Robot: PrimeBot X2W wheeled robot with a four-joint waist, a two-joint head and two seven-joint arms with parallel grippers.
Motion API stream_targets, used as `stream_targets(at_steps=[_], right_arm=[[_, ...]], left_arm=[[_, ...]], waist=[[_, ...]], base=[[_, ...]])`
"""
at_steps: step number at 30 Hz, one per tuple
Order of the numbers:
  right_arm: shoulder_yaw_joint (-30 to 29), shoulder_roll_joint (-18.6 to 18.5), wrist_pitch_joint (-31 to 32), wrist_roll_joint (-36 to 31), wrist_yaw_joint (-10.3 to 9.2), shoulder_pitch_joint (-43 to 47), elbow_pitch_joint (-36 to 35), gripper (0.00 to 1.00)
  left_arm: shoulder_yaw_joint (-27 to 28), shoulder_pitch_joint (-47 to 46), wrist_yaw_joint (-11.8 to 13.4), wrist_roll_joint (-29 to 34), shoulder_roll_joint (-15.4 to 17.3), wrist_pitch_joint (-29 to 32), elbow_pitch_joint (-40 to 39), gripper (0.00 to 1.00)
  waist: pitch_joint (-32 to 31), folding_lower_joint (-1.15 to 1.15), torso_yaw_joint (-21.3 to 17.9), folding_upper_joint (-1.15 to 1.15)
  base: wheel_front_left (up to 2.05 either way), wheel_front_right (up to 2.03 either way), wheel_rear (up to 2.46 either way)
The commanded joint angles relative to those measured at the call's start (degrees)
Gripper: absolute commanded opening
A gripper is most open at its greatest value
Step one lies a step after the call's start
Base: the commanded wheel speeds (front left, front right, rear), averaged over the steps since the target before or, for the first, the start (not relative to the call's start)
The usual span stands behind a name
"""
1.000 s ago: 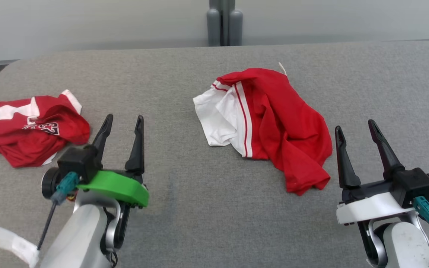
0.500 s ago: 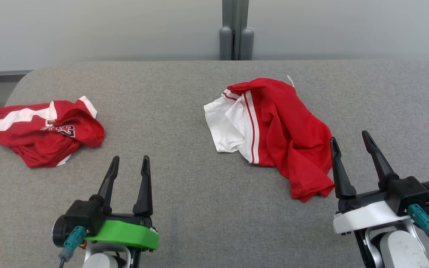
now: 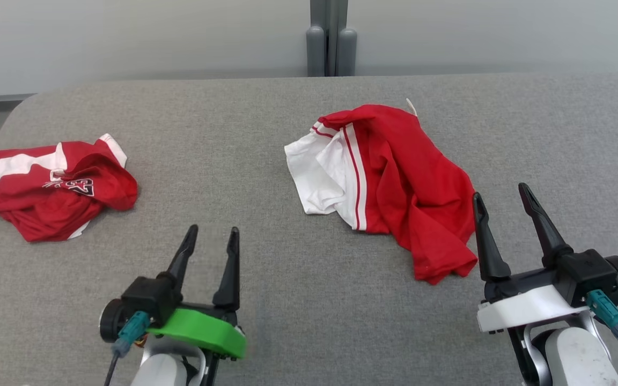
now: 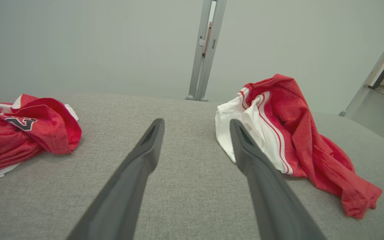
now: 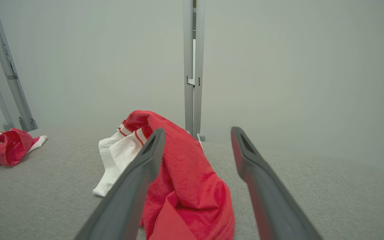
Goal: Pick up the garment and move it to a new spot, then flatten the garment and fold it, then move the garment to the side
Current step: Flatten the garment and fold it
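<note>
Found garment (image 3: 395, 177) crumpled on desk (image 3: 266, 134), right of centre: red body heaped over a white panel with red stripes, one red tail trailing toward near edge. Taking this as the piece to move; not yet lifted, so judged at very start of step one.

Noted right gripper (image 3: 501, 191) just beside that tail, wide apart and holding nothing, inner finger over red cloth; cannot tell whether touching. Noted left gripper (image 3: 213, 229) nearer centre, well apart from garment, likewise wide and empty.

Logged second garment (image 3: 51, 185), red with lettering, bunched at far left of desk.

Risks:
- May pinch only a single loose layer of the tail, leading to unrolling and dragging rather than a clean lift.
- May snag desk with fingertips if brought too low.
- May mistake left heap for target.

Advise grasping thick folds, both sides
</note>
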Motion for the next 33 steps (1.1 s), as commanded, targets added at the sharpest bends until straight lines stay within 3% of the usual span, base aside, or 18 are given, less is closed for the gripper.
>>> stream_targets(at_steps=[1,13,27,33], right_arm=[[0.02,-0.13,-0.18,-0.38,-0.08,-0.77,-0.21,1.00],[-0.03,-0.13,-0.18,0.67,-0.08,-3.44,-0.66,1.00],[-0.53,-0.10,-0.18,2.16,-0.08,-4.95,-0.97,1.00],[-0.92,-0.11,-0.18,2.65,-0.08,-5.08,-1.09,1.00]], left_arm=[[-1.30,-2.21,-0.45,0.07,-0.01,-0.03,1.90,1.00],[-10.51,-19.11,-0.75,-5.37,0.05,5.38,19.13,1.00],[-12.58,-31.53,2.53,-9.81,0.09,5.74,30.65,1.00],[-13.10,-33.80,1.94,-10.99,0.09,4.64,33.69,1.00]], waist=[[1.34,0.00,-1.03,0.00],[6.90,0.00,-7.41,0.00],[10.94,0.00,-13.91,0.00],[11.43,0.00,-14.54,0.00]], base=[[0.00,0.00,0.00],[0.00,0.00,0.00],[0.00,0.00,0.00],[0.00,0.00,0.00]])
